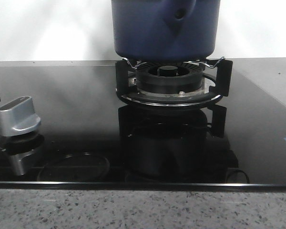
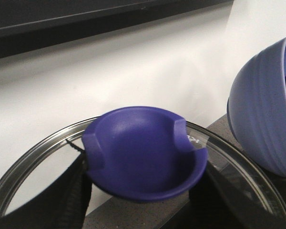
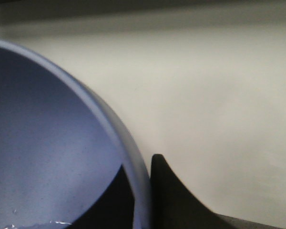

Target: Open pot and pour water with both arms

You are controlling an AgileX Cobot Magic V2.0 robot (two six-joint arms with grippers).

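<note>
At nine o'clock on the black cooktop (image 1: 76,105) sits a silver knob (image 1: 18,116); the pot (image 1: 164,28) rests on the burner (image 1: 169,78) at twelve o'clock. The left gripper (image 2: 143,191) clamps a glass lid (image 2: 33,162) by its blue handle (image 2: 143,157), with a lighter blue bowl (image 2: 264,109) at three o'clock of it. The right gripper (image 3: 133,200) pinches that bowl's rim (image 3: 119,138) between its fingers.

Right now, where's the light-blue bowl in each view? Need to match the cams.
Front view: not in it; only the pot on the burner shows.
Left wrist view: the bowl sits at the picture's right edge, beside the glass lid.
Right wrist view: the bowl fills the picture's left side, seen from close up.
Shared landmark: the white wall behind, visible in all three.
</note>
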